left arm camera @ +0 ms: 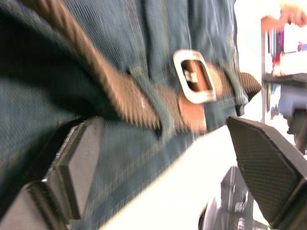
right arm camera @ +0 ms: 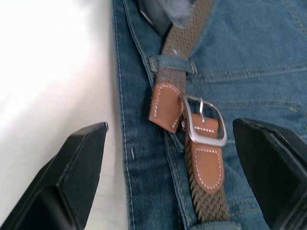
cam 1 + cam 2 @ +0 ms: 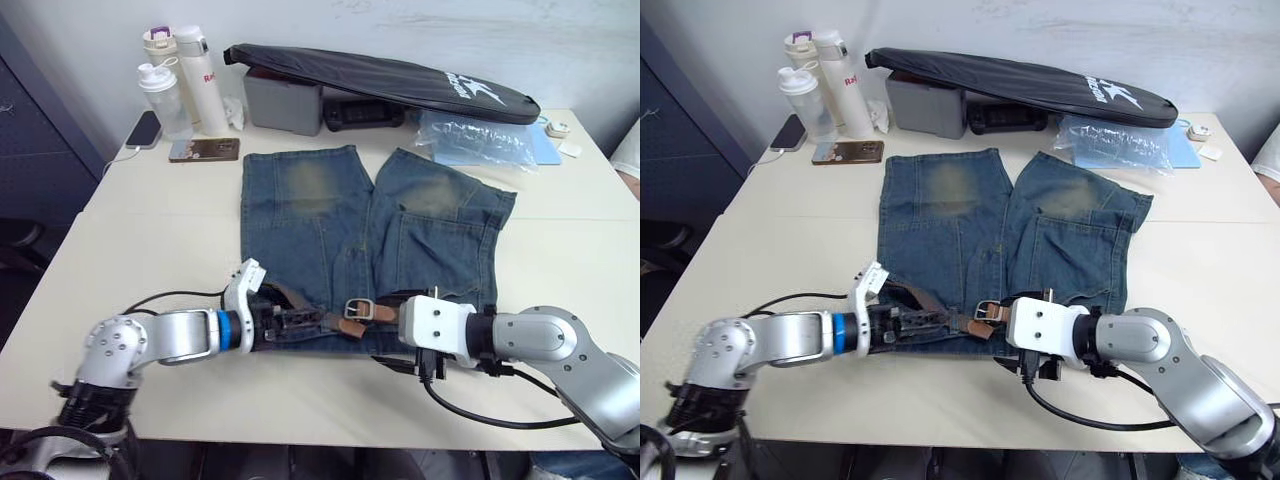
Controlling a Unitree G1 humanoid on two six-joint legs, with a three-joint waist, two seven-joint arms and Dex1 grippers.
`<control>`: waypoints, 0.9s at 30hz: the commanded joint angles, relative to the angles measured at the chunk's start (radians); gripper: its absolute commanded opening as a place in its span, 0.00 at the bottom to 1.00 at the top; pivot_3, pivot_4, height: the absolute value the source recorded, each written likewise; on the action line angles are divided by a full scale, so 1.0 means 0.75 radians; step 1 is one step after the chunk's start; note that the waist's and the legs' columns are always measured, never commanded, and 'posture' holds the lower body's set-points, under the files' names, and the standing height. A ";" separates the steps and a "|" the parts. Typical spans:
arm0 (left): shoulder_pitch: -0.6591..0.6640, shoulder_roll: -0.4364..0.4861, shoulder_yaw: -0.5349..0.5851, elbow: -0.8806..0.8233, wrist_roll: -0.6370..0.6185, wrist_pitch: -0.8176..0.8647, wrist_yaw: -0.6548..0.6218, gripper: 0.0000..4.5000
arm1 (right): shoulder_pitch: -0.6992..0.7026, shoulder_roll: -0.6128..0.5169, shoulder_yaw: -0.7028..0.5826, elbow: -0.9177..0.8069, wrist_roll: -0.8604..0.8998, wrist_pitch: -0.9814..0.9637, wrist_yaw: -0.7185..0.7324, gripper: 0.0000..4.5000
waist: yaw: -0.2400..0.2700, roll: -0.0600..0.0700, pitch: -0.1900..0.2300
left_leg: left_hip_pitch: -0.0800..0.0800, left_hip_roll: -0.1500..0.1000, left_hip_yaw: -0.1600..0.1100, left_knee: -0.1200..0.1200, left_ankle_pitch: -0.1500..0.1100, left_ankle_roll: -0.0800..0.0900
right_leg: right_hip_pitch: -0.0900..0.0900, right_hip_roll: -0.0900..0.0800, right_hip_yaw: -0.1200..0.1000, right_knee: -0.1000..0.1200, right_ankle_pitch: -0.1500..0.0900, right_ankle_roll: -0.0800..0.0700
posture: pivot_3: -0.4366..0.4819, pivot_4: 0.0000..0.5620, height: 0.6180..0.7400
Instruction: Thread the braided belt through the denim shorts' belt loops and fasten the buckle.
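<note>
The left claw (image 3: 300,322) lies low on the waistband of the denim shorts (image 3: 330,235), its two black fingers (image 1: 72,167) spread wide with nothing between them but cloth and the pale bench edge. The right claw (image 2: 184,177) faces it from the other side, also spread wide and gripping nothing, with the buckle (image 2: 205,125) lying in the open gap between its fingers. The braided belt (image 2: 180,57) runs along the waistband and passes under one of the belt loops (image 2: 170,63); a tan leather tip (image 2: 164,106) rests just beside the buckle frame, and the second tan piece sits under the frame with the prong across it. Whether the prong is truly caught in the weave I cannot tell. In the head views the buckle (image 3: 359,309) sits between the two claws, near the middle of the waistband, which lies along the side of the shorts nearest the robot. The legs of the shorts spread flat away from it. The bench (image 3: 150,250) has bare cream surface to the left and right of the shorts and a strip in front of the waistband. At the far edge stand three bottles (image 3: 185,85), a phone (image 3: 204,150), a grey box (image 3: 283,100) under a long black bag (image 3: 390,80), and a clear plastic packet (image 3: 470,140), the packet close to the shorts' hems.
</note>
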 commanded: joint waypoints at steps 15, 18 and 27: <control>-0.232 0.978 0.173 -0.263 0.699 0.233 -1.742 1.00 | -0.092 0.126 0.242 0.161 -0.450 -0.401 -0.011 0.39 | -0.026 -0.002 0.004 | 0.000 -0.001 0.006 -0.018 0.004 0.001 | -0.011 -0.008 -0.001 -0.002 -0.008 -0.015 | 0.48 0.27 1.00; -0.280 1.023 0.087 -0.237 0.884 0.144 -1.916 1.00 | -0.067 0.161 0.251 0.187 -0.520 -0.492 -0.038 0.28 | -0.020 -0.001 0.003 | 0.000 -0.001 0.006 -0.018 0.003 0.000 | -0.014 -0.007 -0.001 0.002 -0.007 -0.014 | 0.48 0.27 1.00; -0.398 0.982 -0.077 -0.167 1.190 0.061 -2.140 1.00 | 0.036 0.194 0.227 0.196 -0.596 -0.631 -0.014 0.28 | -0.022 -0.005 0.004 | -0.001 0.002 0.007 -0.017 0.004 0.002 | -0.014 -0.007 0.001 0.006 -0.008 -0.014 | 0.48 0.27 1.00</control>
